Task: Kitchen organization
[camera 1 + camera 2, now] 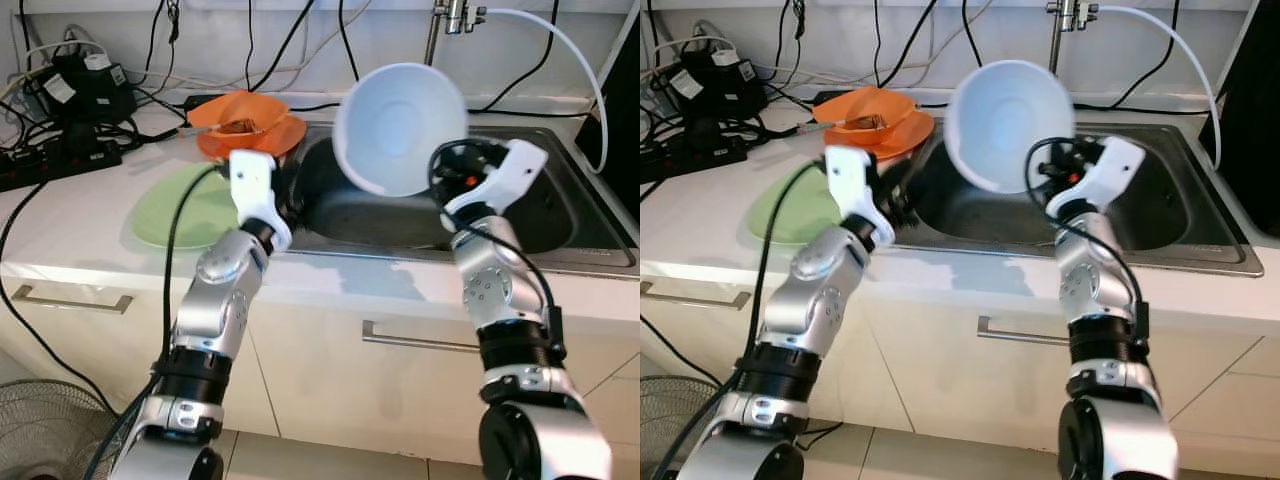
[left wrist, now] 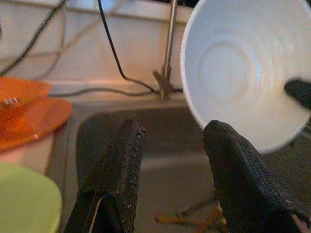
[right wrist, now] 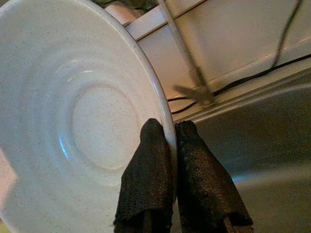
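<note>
while the robot stood facing the counter (image 1: pixel 60 250), its head cameras looked down on a steel sink (image 1: pixel 590 235) with a faucet (image 1: pixel 440 25) behind it. the right gripper (image 1: pixel 440 170) held a white bowl (image 1: pixel 400 128) up over the basin, tipped on edge so its hollow faced the camera. the left gripper (image 1: pixel 290 200) reached over the sink's near left rim, apart from the bowl. on the counter to the left lay a pale green plate (image 1: pixel 165 215), and behind it an orange bowl (image 1: pixel 245 110) sat on an orange plate (image 1: pixel 285 135), with something dark inside that i could not make out. black cables (image 1: pixel 60 150) and power gear crowded the far left corner.

from the left wrist, the two black fingers (image 2: pixel 116 179) stood spread with a clear gap between them, holding nothing, pointing into the dark basin. the white bowl (image 2: pixel 243 73) hung beyond the fingers, a black fingertip of the other gripper showing at its rim. something yellowish lay on the sink floor, too blurred to name.

from the right wrist, the two fingers (image 3: pixel 150 179) were pressed close on the bowl's rim (image 3: pixel 165 116), one inside, one outside, pinching it.
</note>
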{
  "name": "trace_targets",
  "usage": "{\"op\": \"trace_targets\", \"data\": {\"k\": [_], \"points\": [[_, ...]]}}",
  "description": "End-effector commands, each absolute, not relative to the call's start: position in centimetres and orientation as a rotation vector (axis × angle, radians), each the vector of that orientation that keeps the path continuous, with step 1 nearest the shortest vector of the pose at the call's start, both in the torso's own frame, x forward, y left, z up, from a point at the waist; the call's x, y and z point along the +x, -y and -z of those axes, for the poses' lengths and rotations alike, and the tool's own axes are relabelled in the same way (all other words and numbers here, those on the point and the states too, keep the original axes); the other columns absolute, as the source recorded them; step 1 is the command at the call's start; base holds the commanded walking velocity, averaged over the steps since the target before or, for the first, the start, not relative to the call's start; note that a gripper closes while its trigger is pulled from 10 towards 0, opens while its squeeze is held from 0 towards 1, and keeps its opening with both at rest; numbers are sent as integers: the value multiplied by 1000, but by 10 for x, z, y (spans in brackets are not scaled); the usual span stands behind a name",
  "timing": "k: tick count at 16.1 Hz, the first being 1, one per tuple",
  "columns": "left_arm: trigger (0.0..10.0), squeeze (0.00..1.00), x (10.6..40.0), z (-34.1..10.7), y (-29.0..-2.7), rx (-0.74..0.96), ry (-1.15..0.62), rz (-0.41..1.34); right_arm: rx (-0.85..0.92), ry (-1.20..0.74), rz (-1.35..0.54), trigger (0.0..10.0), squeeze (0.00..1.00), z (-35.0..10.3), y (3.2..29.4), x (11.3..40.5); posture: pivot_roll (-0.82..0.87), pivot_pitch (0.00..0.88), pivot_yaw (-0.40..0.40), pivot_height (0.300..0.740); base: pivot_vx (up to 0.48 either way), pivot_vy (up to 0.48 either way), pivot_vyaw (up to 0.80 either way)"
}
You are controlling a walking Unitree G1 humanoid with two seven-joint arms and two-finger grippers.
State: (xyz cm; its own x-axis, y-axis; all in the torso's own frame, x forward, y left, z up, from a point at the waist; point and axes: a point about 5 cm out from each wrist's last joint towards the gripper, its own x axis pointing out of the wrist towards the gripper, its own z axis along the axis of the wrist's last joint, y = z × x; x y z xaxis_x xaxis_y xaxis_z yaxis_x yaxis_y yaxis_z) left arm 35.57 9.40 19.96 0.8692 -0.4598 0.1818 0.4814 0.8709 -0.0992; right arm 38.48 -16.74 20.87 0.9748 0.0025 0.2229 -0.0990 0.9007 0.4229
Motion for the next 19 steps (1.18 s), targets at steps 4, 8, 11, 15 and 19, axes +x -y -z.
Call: {"op": "trace_targets", "data": {"k": [4, 8, 11, 15, 19], "points": [[10000, 0, 351, -180, -89, -15, 29, 546, 281, 255, 34, 0, 0, -219, 179, 389, 16, 0, 78, 740, 0, 0, 0], [10000, 0, 345, -164, -87, 21, -87, 582, 169, 251, 47, 0, 0, -215, 177, 391, 22, 0, 78, 740, 0, 0, 0], [10000, 0, 342, -156, -88, 38, -143, 578, 82, 243, 45, 7686, 0, -209, 173, 392, 26, 0, 78, 740, 0, 0, 0], [10000, 0, 339, -155, -87, 40, -164, 592, -34, 224, 41, 10000, 0, -201, 170, 393, 28, 0, 77, 740, 0, 0, 0], [10000, 0, 335, -155, -85, 31, -172, 619, -152, 222, 2, 10000, 0, -194, 162, 393, 30, 0, 76, 740, 0, 0, 0]]}}
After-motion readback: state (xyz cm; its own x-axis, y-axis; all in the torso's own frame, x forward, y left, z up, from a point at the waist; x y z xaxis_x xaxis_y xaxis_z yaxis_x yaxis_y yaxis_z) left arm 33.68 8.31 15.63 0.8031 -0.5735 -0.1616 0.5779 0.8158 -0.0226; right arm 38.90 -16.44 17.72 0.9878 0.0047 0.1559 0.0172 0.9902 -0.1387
